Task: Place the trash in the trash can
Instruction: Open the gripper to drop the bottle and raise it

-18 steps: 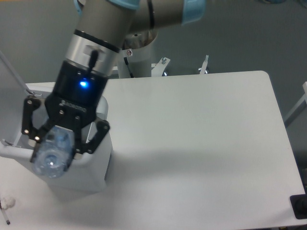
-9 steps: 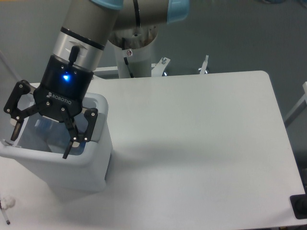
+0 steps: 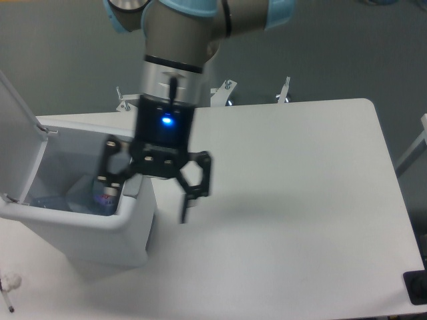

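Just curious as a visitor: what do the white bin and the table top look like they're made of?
The trash can looks like moulded white plastic, smooth with a slight sheen: rounded corners, thin walls, open flip lid. The table seems a matte white laminate or coated board, flat and even with rounded corners; the core can't be seen.

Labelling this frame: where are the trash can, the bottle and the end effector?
trash can (image 3: 93, 223): fixed camera, front rim.
bottle (image 3: 105, 195): fixed camera, bluish part inside the can.
end effector (image 3: 143, 203): fixed camera, midway between open fingertips.
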Controlling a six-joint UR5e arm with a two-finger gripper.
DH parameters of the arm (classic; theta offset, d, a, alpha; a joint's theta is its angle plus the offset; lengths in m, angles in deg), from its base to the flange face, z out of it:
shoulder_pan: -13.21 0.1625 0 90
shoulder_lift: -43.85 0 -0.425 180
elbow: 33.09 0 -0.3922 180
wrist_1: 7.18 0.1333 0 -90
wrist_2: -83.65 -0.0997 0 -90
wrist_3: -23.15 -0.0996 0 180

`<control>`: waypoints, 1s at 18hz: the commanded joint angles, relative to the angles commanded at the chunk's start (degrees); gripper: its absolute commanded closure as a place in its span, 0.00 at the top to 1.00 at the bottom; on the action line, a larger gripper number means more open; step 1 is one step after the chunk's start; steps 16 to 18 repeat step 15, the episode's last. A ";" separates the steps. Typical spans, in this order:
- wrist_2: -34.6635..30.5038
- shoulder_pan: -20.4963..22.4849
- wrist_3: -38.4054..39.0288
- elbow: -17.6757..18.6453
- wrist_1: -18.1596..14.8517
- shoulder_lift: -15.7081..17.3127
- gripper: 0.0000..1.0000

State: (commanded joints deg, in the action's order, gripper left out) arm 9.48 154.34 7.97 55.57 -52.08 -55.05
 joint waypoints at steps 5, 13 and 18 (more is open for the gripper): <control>-1.92 9.41 -21.60 9.06 -5.80 5.89 1.00; -20.63 11.97 -37.98 12.41 -9.15 3.97 1.00; -22.85 12.06 -38.43 14.16 -8.62 3.79 1.00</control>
